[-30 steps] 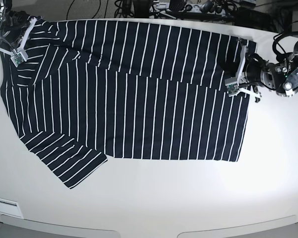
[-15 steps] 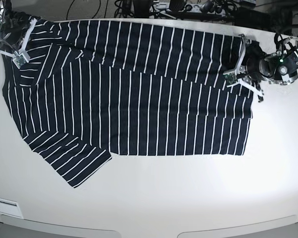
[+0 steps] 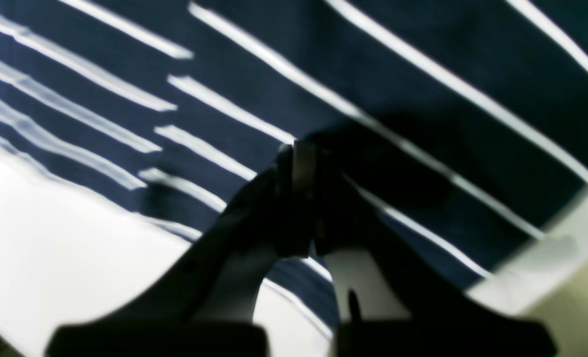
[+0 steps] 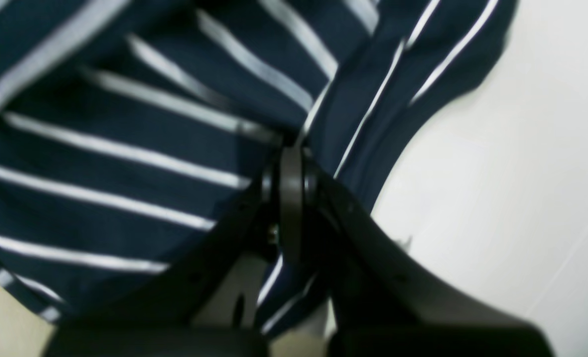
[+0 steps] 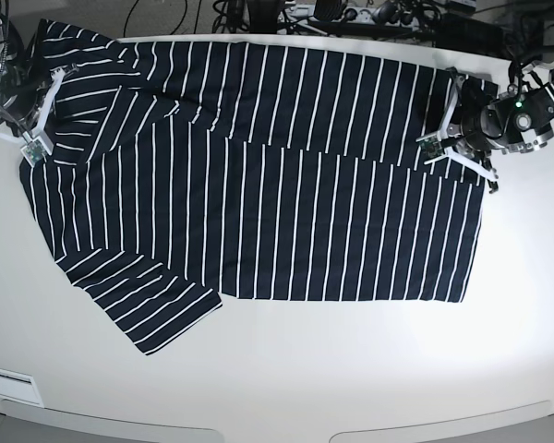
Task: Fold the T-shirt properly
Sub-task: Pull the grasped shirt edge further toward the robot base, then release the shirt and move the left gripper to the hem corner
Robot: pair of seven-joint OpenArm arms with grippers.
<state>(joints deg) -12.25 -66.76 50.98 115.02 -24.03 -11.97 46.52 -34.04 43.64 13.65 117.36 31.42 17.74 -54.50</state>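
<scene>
The T-shirt [image 5: 277, 185], dark navy with thin white stripes, lies spread across the white table [image 5: 351, 369], its far part folded over the middle and one sleeve [image 5: 157, 318] pointing to the front left. My left gripper [image 5: 443, 125] is at the shirt's far right corner. In the left wrist view it [image 3: 298, 153] is shut on the striped cloth [image 3: 423, 74]. My right gripper [image 5: 44, 109] is at the far left shoulder. The right wrist view shows it [image 4: 291, 148] shut on a bunched fold of the cloth [image 4: 125, 124].
Cables and dark equipment [image 5: 332, 14] line the table's far edge. Bare white tabletop runs along the front and to the right of the shirt. A small white label [image 5: 9, 378] sits at the front left edge.
The whole shirt has slid to the right, held at both ends. The right gripper has come forward and towards the middle; the left gripper has pulled rightward and slightly back.
</scene>
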